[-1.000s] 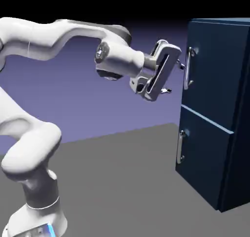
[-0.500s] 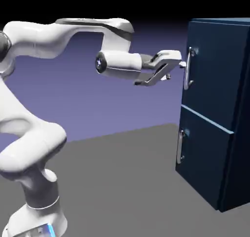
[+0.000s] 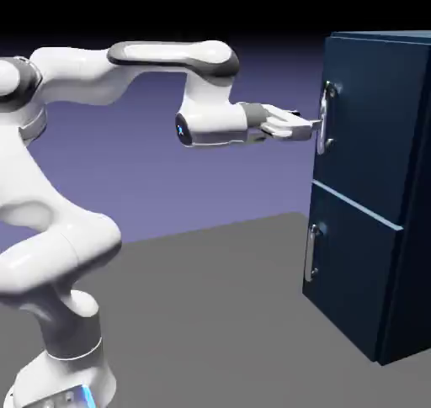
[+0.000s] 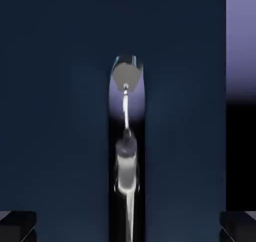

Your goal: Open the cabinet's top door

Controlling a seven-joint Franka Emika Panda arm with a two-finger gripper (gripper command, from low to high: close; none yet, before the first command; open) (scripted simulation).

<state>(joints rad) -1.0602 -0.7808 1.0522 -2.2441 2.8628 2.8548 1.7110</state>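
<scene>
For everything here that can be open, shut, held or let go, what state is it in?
Top door: shut
Lower door: shut
Top door's bar handle: upright, between the fingertips, not gripped
Lower door's bar handle: upright, nothing on it
End effector: open, at the top door's handle

We see the cabinet at the exterior view's right, the arm at its left. The top door sits above the lower door, each bearing a handle.
</scene>
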